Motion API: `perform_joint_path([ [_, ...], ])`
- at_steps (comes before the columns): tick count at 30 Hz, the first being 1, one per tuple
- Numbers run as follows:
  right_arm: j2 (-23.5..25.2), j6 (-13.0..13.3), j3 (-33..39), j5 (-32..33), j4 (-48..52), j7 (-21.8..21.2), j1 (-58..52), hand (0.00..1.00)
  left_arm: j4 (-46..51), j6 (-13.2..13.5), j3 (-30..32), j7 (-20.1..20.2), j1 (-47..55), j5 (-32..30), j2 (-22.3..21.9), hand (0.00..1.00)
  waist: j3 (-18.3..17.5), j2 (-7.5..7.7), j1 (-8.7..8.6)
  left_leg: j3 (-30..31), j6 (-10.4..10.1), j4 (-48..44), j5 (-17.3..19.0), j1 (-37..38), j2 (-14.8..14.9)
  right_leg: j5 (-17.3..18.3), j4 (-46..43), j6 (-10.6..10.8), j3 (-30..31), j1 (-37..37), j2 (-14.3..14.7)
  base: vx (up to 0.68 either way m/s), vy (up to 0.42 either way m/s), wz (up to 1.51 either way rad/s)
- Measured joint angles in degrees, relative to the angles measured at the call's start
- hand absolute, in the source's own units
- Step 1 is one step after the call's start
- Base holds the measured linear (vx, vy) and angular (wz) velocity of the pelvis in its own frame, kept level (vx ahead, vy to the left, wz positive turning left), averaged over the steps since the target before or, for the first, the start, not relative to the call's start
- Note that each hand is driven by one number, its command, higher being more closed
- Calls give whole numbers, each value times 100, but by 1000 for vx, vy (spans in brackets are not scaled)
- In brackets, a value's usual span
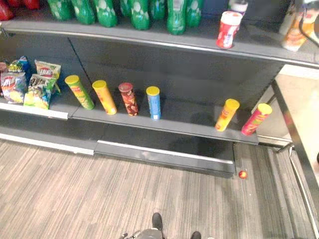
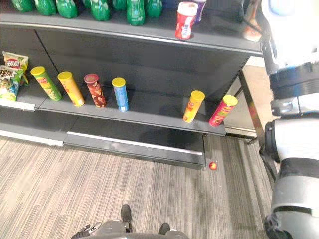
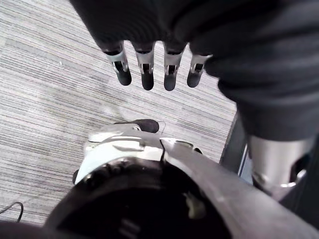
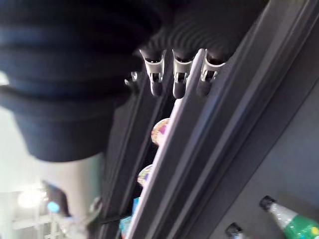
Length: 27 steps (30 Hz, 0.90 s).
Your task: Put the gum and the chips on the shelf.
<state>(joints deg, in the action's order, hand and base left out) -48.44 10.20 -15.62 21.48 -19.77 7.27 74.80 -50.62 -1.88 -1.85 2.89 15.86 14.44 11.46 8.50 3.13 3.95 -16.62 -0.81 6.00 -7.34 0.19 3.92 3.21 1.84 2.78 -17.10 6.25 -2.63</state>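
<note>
The left hand [image 3: 144,74] and the right hand [image 4: 180,82] show straight, empty fingers, while a red-and-white tub [image 1: 229,29], perhaps gum, stands by the dark metal shelf's [image 1: 149,39] upper front edge.

Before me the upper shelf [image 1: 149,42] carries green bottles [image 1: 139,12] and, further right, one red-and-white canister [image 1: 229,29], upright. On the lower shelf [image 1: 189,117] stand six chip tubes [image 1: 153,102] — four near each other, two apart at the right end — and chip bags [image 1: 30,82] at the far left. On the striped floor [image 1: 99,194] lies a small red ball [image 1: 242,174], near the shelf's base.
</note>
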Motion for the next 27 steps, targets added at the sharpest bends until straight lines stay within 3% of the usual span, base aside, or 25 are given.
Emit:
perform_joint_path([
  [3, 87, -74, 538, 166, 1027, -188, -1029, 0, -157, -2, 1, 28, -49, -54, 6, 0, -77, 53, -73, -104, -17, 1, 15, 41, 19, -11, -7, 22, 119, -14, 5, 12, 6, -25],
  [5, 519, -248, 950, 174, 1928, -516, -2090, 0, -242, 0, -2, 51, -47, -230, 14, 0, -138, 65, -175, -273, -45, 2, 57, 109, 43, -29, -10, 45, 277, -21, 8, 1, 21, -35],
  [9, 1275, -661, 1006, 228, 3446, -1224, -3831, 0, -428, 7, -3, 75, -50, -246, 7, 0, -287, 54, -293, -508, -60, 3, 112, 172, 73, -71, -15, 51, 518, -82, 18, 28, 17, -32],
  [13, 1937, -966, 936, 382, 4132, -1867, -5227, 0, -451, 43, -2, 50, -45, -431, 8, 0, -345, 66, -397, -595, -61, 3, 124, 217, 86, -84, -20, 38, 628, -84, 30, 43, 5, -13],
  [20, 2507, -1149, 175, 443, 4111, -2583, -6888, 0, -601, 212, -32, -192, -32, -418, -5, 0, -396, 70, -453, -656, -104, 2, 202, 245, 86, -88, -34, 29, 721, -96, 32, 42, 9, -7],
  [22, 2675, -1198, 30, 679, 3772, -2677, -7131, 0, -647, 219, -75, -247, -36, -388, -5, 0, -416, 53, -489, -662, -77, 3, 228, 260, 77, -72, -37, 6, 737, -87, 23, 43, 27, -3],
  [27, 3002, -1207, -859, 450, 2268, -2873, -7937, 0, -719, 249, -128, -377, -46, -332, -31, 0, -413, -17, -515, -678, -62, 3, 289, 275, 13, -30, -96, 7, 758, -96, -45, 48, 38, -1],
])
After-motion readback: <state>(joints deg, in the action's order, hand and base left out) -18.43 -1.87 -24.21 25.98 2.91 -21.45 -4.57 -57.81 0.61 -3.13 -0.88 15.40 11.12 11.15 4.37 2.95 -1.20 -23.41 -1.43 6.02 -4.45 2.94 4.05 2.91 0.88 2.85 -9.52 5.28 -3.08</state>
